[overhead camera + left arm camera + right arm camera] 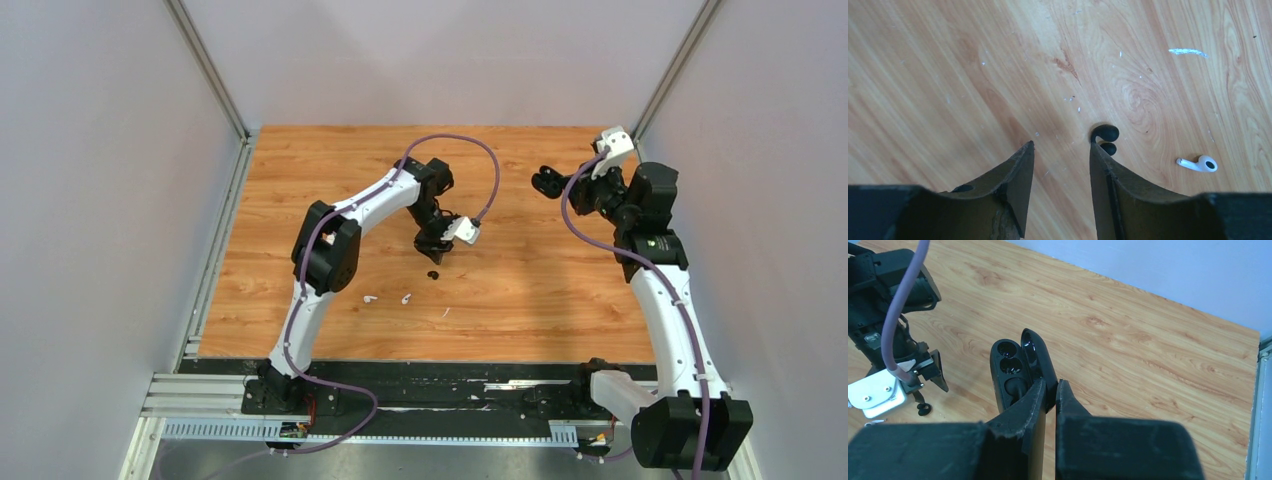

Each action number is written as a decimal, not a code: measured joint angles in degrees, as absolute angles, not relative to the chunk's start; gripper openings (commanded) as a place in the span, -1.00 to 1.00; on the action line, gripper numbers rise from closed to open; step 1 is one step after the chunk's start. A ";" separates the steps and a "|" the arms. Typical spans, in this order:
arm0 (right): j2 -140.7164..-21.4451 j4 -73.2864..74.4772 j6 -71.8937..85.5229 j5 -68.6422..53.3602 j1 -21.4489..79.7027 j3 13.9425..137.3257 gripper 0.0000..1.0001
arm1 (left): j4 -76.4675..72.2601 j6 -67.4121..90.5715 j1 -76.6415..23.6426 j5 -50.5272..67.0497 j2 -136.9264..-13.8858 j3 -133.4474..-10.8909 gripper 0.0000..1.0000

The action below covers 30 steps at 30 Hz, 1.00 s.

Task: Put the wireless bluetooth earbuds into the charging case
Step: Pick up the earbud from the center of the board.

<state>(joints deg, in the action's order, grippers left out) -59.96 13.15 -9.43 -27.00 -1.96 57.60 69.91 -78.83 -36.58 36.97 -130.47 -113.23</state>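
Observation:
Two white earbuds lie on the wooden table, nearer than my left gripper. One white earbud shows in the left wrist view, to the right of the open, empty jaws. A small black hooked piece lies at the right fingertip. My right gripper is shut on the lid of the black charging case, held open above the table at the back right.
A thin white fleck lies near the earbuds, and also shows in the left wrist view. Grey walls enclose the table on three sides. The black rail with the arm bases runs along the near edge.

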 measured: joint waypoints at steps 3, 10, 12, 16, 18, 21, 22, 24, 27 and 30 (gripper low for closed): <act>-60.27 13.50 -9.47 -27.31 -1.96 57.60 -1.00 | 70.39 -79.07 -36.67 37.06 -131.83 -113.32 -0.13; -60.14 13.58 -9.47 -27.75 -1.96 56.84 -1.00 | 71.46 -79.85 -36.67 37.30 -132.25 -113.14 -0.24; -60.14 13.56 -9.47 -27.79 -1.96 56.53 -1.00 | 71.50 -79.92 -36.67 37.41 -132.22 -112.79 -0.24; -60.12 13.54 -9.50 -28.16 -1.96 56.29 -1.00 | 71.13 -79.99 -36.86 37.39 -132.22 -111.42 -0.25; -60.14 13.50 -9.50 -28.29 -1.96 56.29 -1.00 | 70.67 -79.96 -37.12 37.17 -132.22 -110.50 -0.25; -60.14 13.50 -9.52 -28.62 -1.96 56.27 -1.00 | 69.89 -79.94 -37.56 36.95 -132.22 -109.75 -0.24; -60.18 13.50 -9.54 -28.64 -1.96 56.29 -1.00 | 69.63 -79.99 -37.67 36.95 -132.22 -109.75 -0.24; -60.20 13.50 -9.58 -28.67 -1.96 56.29 -1.00 | 69.25 -80.01 -37.85 36.88 -132.22 -109.75 -0.23; -60.42 13.47 -9.74 -28.86 -1.96 56.29 -1.00 | 68.84 -80.12 -37.87 36.84 -132.18 -109.25 -0.22; -60.80 13.50 -9.74 -29.08 -1.96 56.27 -1.00 | 67.72 -80.40 -37.78 36.84 -131.85 -107.90 -0.22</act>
<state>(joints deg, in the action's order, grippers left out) -60.80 13.50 -9.74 -29.08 -1.96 56.27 67.72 -80.40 -37.78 36.84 -131.85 -107.90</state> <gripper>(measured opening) 0.055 0.386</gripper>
